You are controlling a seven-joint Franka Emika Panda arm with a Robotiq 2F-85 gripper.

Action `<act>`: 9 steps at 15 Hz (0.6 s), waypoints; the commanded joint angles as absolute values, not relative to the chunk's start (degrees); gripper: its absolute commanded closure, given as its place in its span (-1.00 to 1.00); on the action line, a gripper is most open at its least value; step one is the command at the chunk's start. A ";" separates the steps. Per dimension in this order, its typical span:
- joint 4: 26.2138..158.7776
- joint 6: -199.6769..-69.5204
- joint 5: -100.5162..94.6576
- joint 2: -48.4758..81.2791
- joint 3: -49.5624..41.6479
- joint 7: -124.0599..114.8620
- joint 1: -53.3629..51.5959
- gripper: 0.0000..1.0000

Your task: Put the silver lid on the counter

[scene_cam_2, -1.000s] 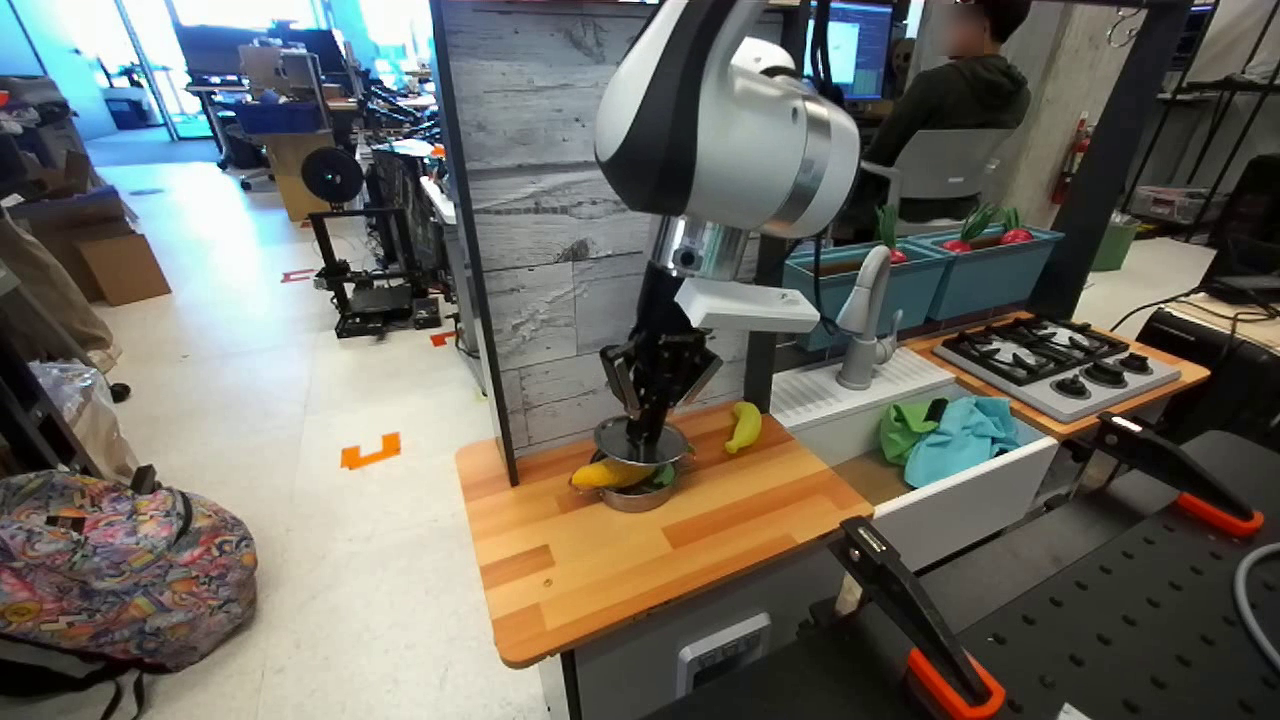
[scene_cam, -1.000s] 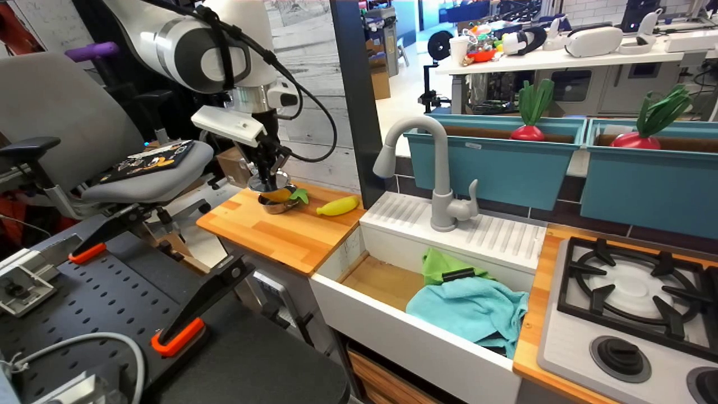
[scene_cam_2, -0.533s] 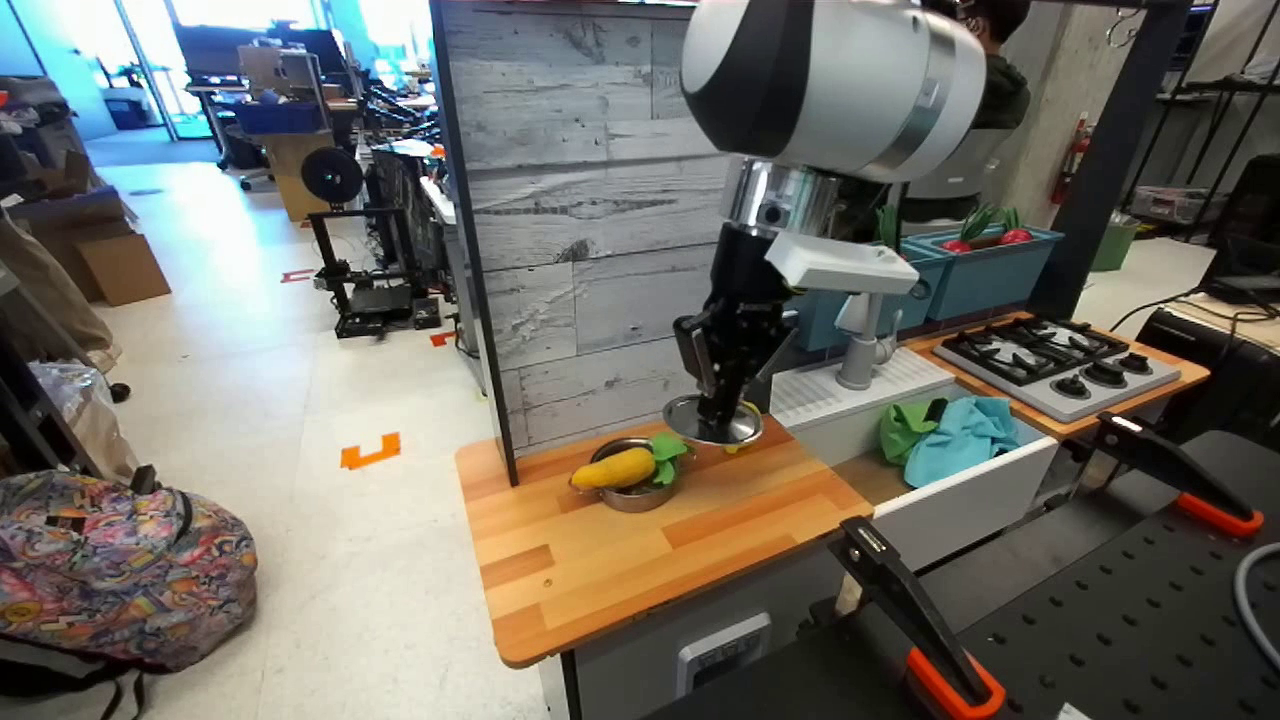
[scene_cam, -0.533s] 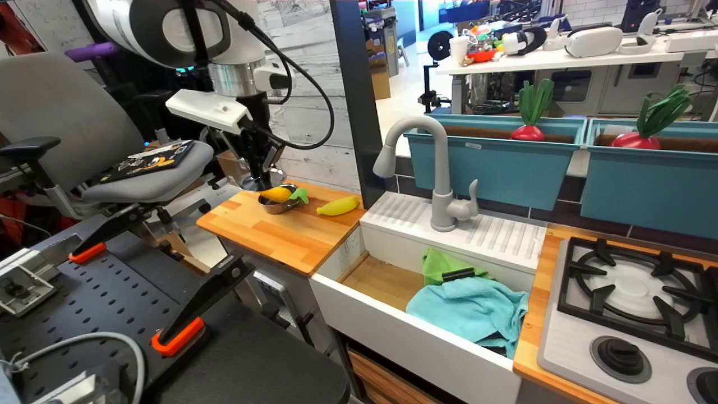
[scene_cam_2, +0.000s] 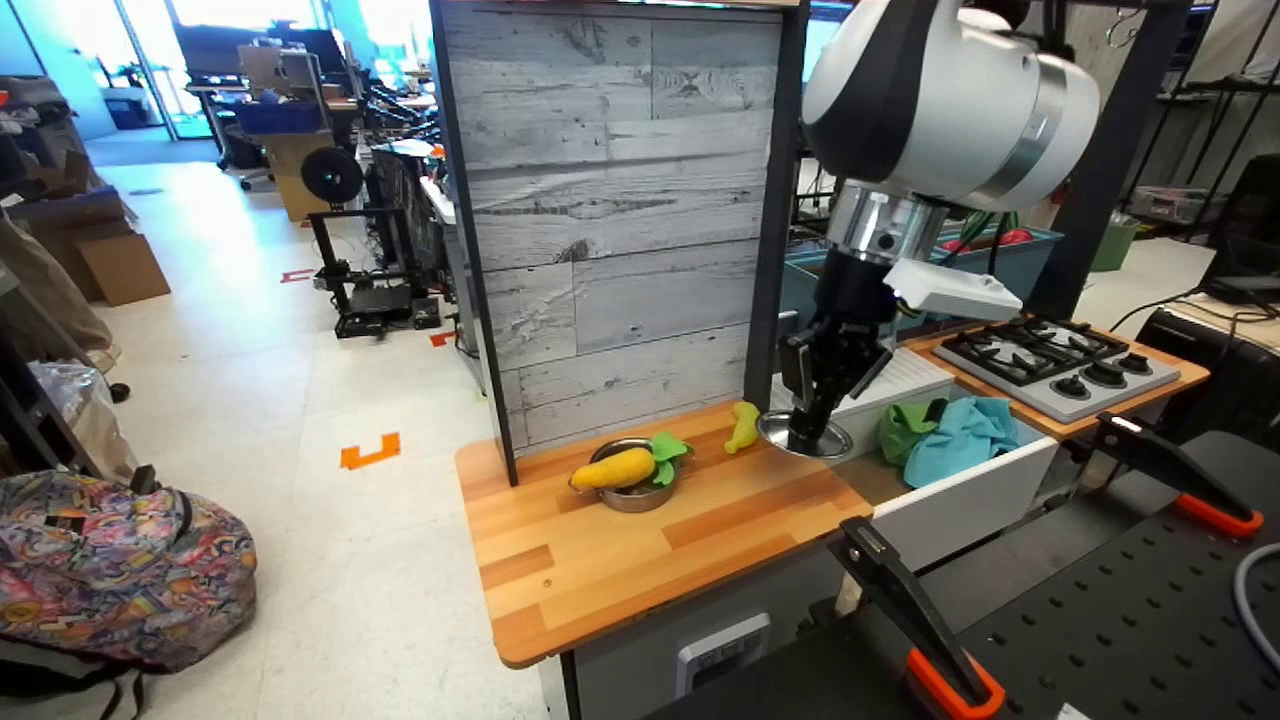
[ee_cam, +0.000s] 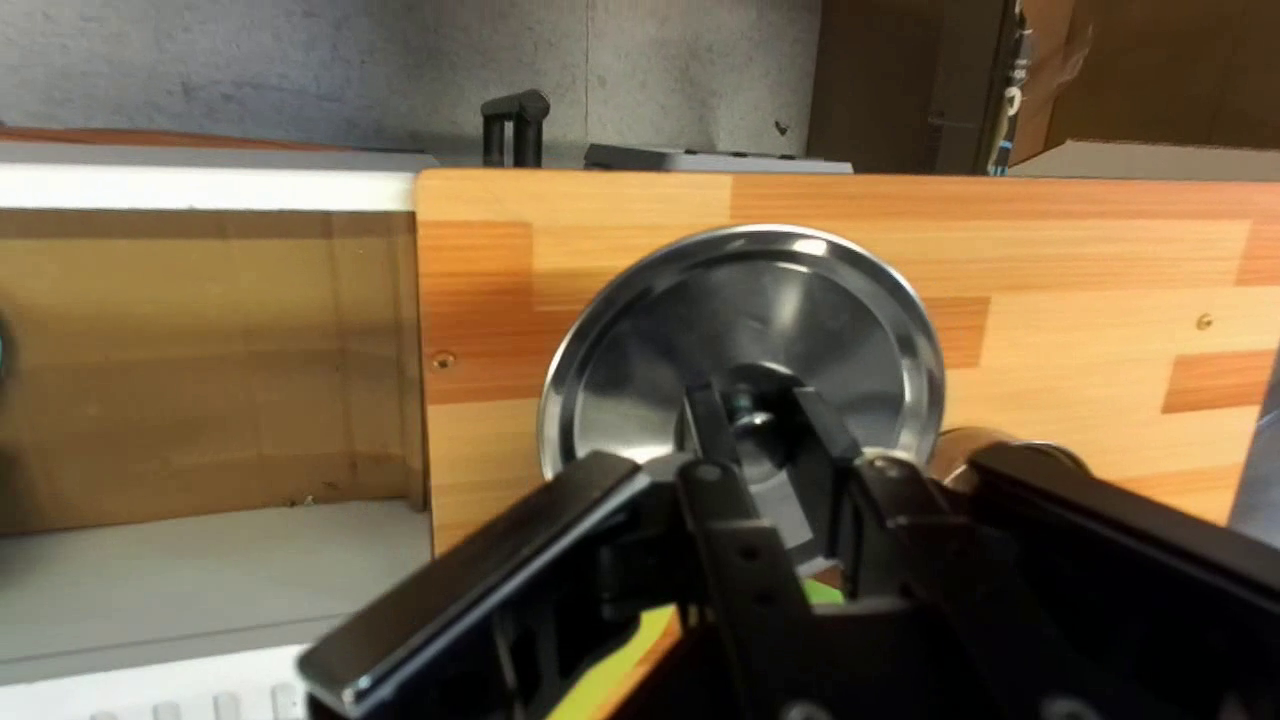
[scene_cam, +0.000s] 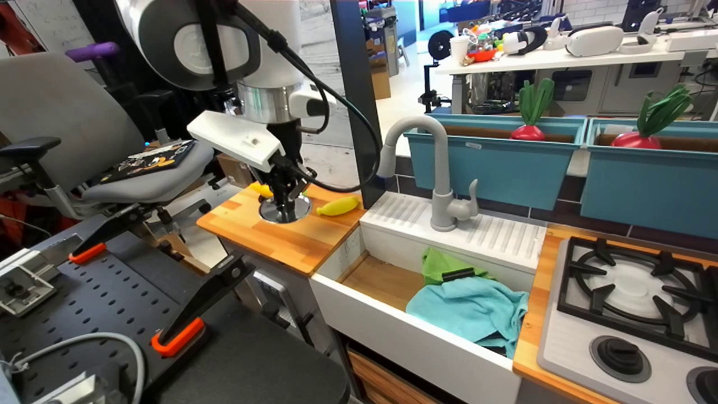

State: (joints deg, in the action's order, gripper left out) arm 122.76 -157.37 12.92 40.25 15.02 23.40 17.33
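Silver lid (ee_cam: 780, 310) hangs over the surface (scene_cam_2: 600, 545) near the sink (scene_cam: 415, 348), pinched at its centre by my gripper (ee_cam: 755, 400); if I release too high, it might bounce in!

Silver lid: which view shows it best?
Wrist view: the silver lid appears largest, much of its top face and rim visible, though the gripper covers part. Both exterior views show it smaller, at a slant.
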 commanded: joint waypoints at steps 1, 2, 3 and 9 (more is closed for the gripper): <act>120.02 -158.55 13.67 45.57 16.25 25.22 20.01 0.99; 119.42 -158.94 13.41 46.76 15.97 24.80 20.00 0.99; 118.57 -158.95 13.08 48.00 15.56 24.16 19.69 0.99; 113.50 -159.20 12.14 53.19 14.53 21.41 17.94 0.99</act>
